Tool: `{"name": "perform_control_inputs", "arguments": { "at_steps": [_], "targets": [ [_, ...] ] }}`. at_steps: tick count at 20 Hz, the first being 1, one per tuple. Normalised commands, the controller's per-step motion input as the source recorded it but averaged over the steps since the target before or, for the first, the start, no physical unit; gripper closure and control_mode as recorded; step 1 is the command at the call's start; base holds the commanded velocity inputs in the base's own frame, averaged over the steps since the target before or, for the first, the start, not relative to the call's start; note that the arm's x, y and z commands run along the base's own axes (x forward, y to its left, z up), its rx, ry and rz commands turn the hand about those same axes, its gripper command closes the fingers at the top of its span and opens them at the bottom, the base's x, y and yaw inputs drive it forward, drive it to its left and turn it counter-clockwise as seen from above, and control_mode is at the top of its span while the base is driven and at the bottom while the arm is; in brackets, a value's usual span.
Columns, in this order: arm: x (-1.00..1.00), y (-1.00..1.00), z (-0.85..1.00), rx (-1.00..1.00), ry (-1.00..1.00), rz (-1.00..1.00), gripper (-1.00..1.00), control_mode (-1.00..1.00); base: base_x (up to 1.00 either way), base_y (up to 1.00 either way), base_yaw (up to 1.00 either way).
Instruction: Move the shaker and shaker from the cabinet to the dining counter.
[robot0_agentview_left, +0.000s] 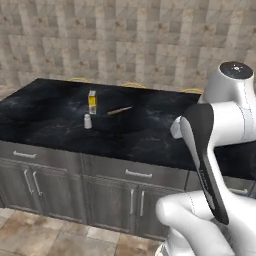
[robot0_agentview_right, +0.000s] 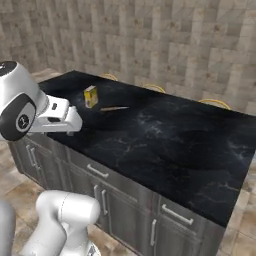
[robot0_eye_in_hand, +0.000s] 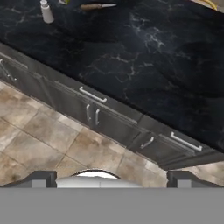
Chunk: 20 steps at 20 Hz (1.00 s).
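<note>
From the left base view, the white shaker (robot0_agentview_left: 87, 121) stood upright on the table (robot0_agentview_left: 45, 125), near a yellow carton (robot0_agentview_left: 92, 101), well back from the near edge. The right base view showed bare marble stretching right of the carton (robot0_agentview_right: 90, 96) and a knife (robot0_agentview_right: 114, 108). In the hand view the hand (robot0_eye_in_hand: 109, 179) hung spread and empty over the floor (robot0_eye_in_hand: 39, 144), off the table's near edge, the shaker (robot0_eye_in_hand: 46, 12) far left.

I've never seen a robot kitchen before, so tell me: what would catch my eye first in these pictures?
Probably the wide black marble dining counter with white veins, filling the middle over grey drawers. On its far left part stand a tiny white shaker and a small yellow carton, with a wooden-handled knife lying beside them. The robot's white arm looms in the foreground.
</note>
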Motion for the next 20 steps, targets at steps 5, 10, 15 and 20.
{"name": "perform_control_inputs", "arguments": {
  "at_steps": [5,10,15,20],
  "targets": [
    [0.0,0.0,0.0,0.0,0.0,0.0,-1.0,1.0,0.03,-0.38,-0.9],
    [0.0,0.0,0.0,0.0,0.0,0.0,-1.0,1.0,0.0,-0.22,-0.99],
    [0.0,0.0,0.0,0.0,0.0,0.0,-1.0,1.0,0.0,-0.48,-0.92],
    [0.0,0.0,0.0,0.0,0.0,0.0,-1.0,1.0,0.02,-0.55,-0.89]
  ]
}}
